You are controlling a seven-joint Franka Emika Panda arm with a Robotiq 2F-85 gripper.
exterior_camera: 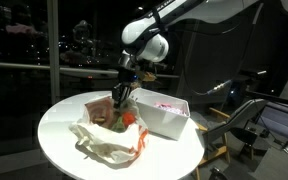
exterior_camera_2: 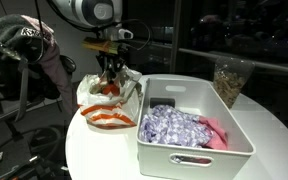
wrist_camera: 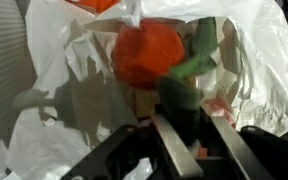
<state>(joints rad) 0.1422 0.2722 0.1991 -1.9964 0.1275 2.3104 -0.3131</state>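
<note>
My gripper [exterior_camera: 122,97] hangs over an open white plastic bag [exterior_camera: 109,142] on a round white table [exterior_camera: 59,125]. It also shows in an exterior view [exterior_camera_2: 109,75], with the bag [exterior_camera_2: 102,108] below it. In the wrist view the two fingers [wrist_camera: 184,118] are partly open around a dark green soft item [wrist_camera: 187,88] at the bag's mouth. Just beyond it lies an orange-red round item [wrist_camera: 144,52] inside the crumpled bag [wrist_camera: 64,80].
A white rectangular bin [exterior_camera: 174,122] stands beside the bag; in an exterior view its rim [exterior_camera_2: 246,135] encloses purple patterned cloth [exterior_camera_2: 177,126] and a pink piece. A clear jar of brown bits [exterior_camera_2: 231,80] stands behind it. Chairs and dark windows surround the table.
</note>
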